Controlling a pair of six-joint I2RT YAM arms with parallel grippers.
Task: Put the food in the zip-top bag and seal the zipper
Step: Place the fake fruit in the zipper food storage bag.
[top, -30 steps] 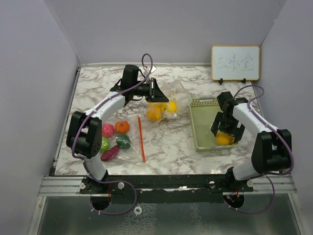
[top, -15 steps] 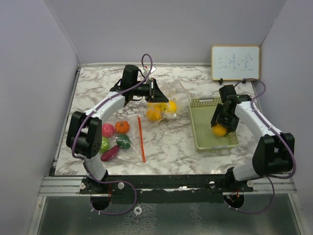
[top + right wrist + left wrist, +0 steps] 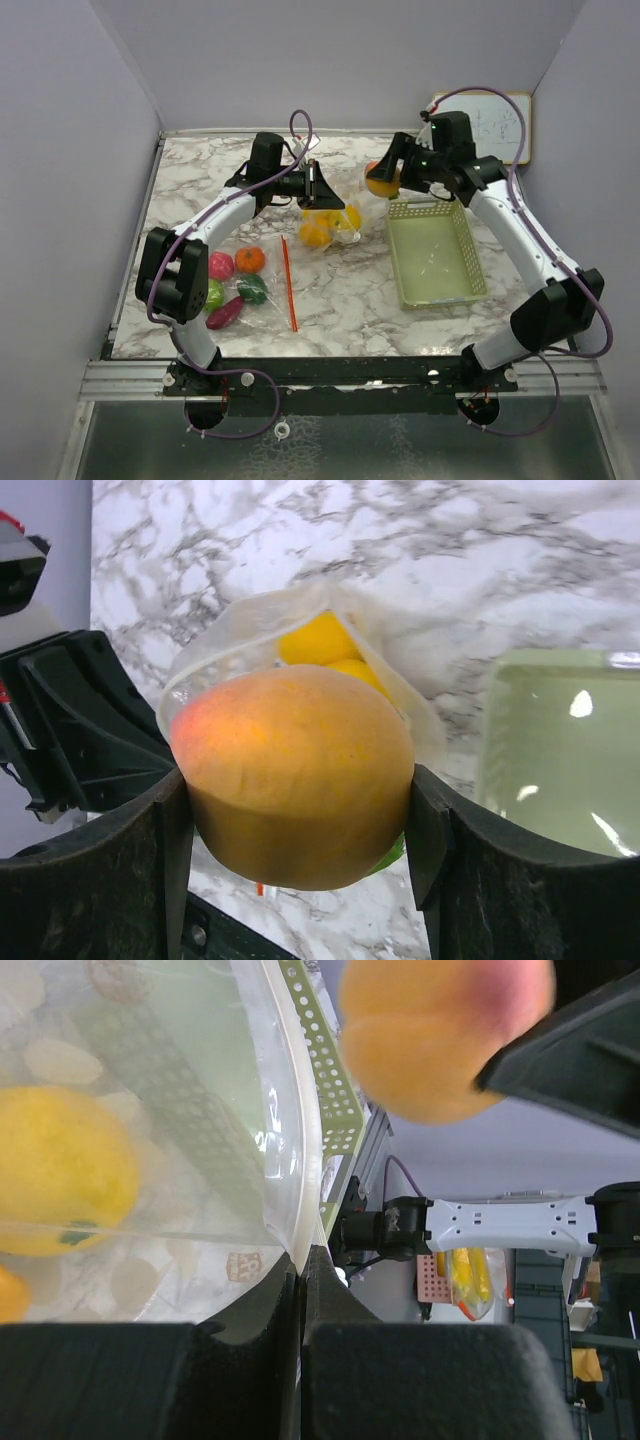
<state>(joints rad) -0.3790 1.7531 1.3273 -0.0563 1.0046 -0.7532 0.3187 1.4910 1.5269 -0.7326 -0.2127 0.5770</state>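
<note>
Right fingers [image 3: 393,170]: clamped on orange fruit [image 3: 300,775], held in the air near bag [image 3: 270,1060] mouth.
Left fingers [image 3: 308,1305]: together, pinching bag rim.
Yellow fruits [image 3: 350,217]: inside bag, on tabletop [image 3: 340,290].
Five other fruits [image 3: 250,260]: inside another bag, on tabletop, left side.
Basket [image 3: 400,262]: right side.

Bright, even light, soft shadows; the near orange fruit [image 3: 440,1030] blurs in the left wrist view.

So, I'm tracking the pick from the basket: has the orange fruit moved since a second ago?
Yes. The orange fruit has left the basket and now sits past its far left corner, held in the right gripper, near the bag.
</note>
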